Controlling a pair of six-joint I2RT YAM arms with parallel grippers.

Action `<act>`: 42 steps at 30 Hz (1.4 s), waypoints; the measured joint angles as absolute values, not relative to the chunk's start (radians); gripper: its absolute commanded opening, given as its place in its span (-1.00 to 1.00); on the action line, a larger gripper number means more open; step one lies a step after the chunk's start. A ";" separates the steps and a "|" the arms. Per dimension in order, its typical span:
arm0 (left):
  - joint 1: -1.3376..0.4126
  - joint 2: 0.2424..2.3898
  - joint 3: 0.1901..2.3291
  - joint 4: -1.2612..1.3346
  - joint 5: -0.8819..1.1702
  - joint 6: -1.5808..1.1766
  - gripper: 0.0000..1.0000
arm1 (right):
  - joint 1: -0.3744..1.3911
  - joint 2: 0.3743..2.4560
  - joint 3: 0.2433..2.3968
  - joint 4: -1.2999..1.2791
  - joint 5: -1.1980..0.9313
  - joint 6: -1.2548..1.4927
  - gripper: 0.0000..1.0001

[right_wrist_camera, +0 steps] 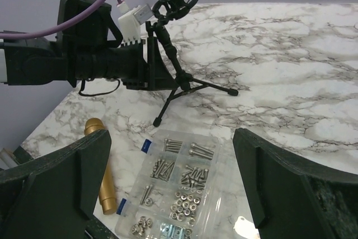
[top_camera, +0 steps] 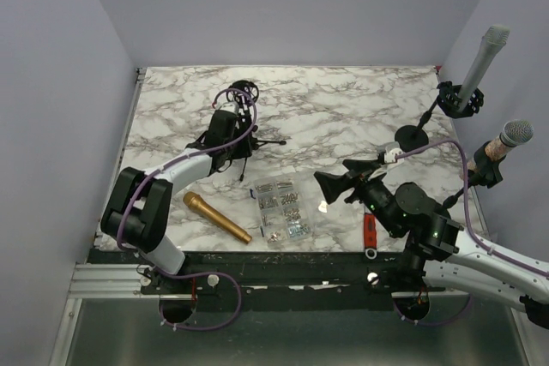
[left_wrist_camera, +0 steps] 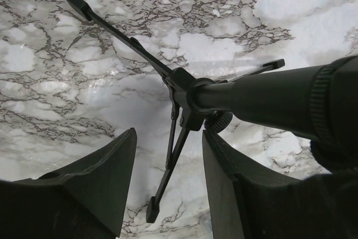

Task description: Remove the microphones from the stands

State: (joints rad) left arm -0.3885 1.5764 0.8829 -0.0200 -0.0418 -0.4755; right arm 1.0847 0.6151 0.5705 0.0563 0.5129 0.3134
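My left gripper (left_wrist_camera: 169, 134) sat low at the black tripod stand (left_wrist_camera: 182, 90). Its fingers were partly spread, with marble showing in the gap. One thin leg ran down between them and touched neither. In that wrist view the stand's stem crossed over my right-hand finger. It was too close and dark for me to tell whether it pressed on the finger.

The right wrist camera gave what mine did not. It showed the stand upright, the ring mount (right_wrist_camera: 178, 1) at its top empty, and my left fingers level with the lower stem just above the legs.

My right gripper (right_wrist_camera: 170, 138) hung spread wide above the clear screw box (right_wrist_camera: 179, 188), gripping nothing.

The gold microphone (top_camera: 216, 217) lay flat on the marble table (top_camera: 360, 100), just left of the box and on the near side of the stand, apart from the stand.

Only the overhead view showed the far right side. A grey microphone (top_camera: 485, 56) tilted up by the wall, a second microphone (top_camera: 515, 133) stood nearer, and a small red object (top_camera: 369, 229) lay by my right arm.
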 measured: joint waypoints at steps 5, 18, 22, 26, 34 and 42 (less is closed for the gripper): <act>-0.389 1.602 0.906 -0.027 -0.043 -0.483 0.00 | 1.085 0.632 0.570 0.056 0.514 0.313 1.00; -0.389 1.776 1.157 -0.176 -0.034 -0.529 -0.03 | 1.085 0.682 0.570 0.056 0.515 0.313 1.00; -0.389 1.842 1.258 -0.226 -0.025 -0.540 -0.02 | 1.085 0.683 0.570 0.056 0.515 0.313 1.00; -0.388 1.908 1.369 -0.275 -0.007 -0.544 0.00 | 1.084 0.690 0.571 0.054 0.515 0.313 1.00; -0.357 1.945 1.464 -0.301 0.062 -0.546 0.34 | 1.085 0.710 0.604 0.001 0.527 0.318 1.00; -0.287 1.551 1.029 -0.230 0.223 -0.597 0.53 | 1.084 0.763 0.630 -0.046 0.570 0.316 1.00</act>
